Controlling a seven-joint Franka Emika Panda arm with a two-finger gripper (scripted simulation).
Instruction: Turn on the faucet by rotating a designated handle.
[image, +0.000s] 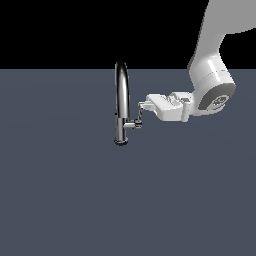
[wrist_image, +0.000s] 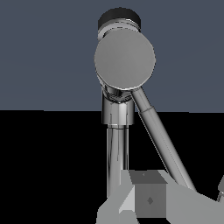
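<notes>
A: Our gripper (image: 143, 105) sits at the handle (image: 140, 115), right of the faucet (image: 121, 102) mid-bench (image: 60, 200).

B: We cannot tell the jaws' spread. We should push steadily around the stub, not inward.

Claw (image: 141, 105) at handle (image: 139, 116) tip, just beside upright faucet (image: 121, 100).

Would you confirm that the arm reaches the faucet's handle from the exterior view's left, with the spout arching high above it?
Not quite: in the exterior view the gripper reaches the handle from the right. The faucet does arch high above it.
</notes>
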